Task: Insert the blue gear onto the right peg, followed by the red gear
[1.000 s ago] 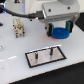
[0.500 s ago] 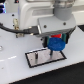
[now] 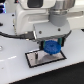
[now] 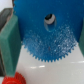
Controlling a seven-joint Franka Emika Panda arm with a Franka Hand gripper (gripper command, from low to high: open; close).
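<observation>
The gripper [image 3: 51, 45] is clamped on the blue gear [image 3: 51, 48], poised over the plate [image 3: 35, 61], not seated on the right peg; the red gear [image 4: 13, 79] waits.

White tabletop [image 3: 12, 70], glossy, plain. On it, directly below the gripper [image 3: 51, 42]: flat rectangular plate [image 3: 35, 62] w/ black rim, white inside, lying flat, partly hidden by the gripper and what it holds. Left peg on plate can be made out; right peg hidden under the blue gear. In wrist view, red gear [image 4: 13, 80] lies on the tabletop near the gripper, only an edge showing at the frame corner. Rest of tabletop blurry.
</observation>
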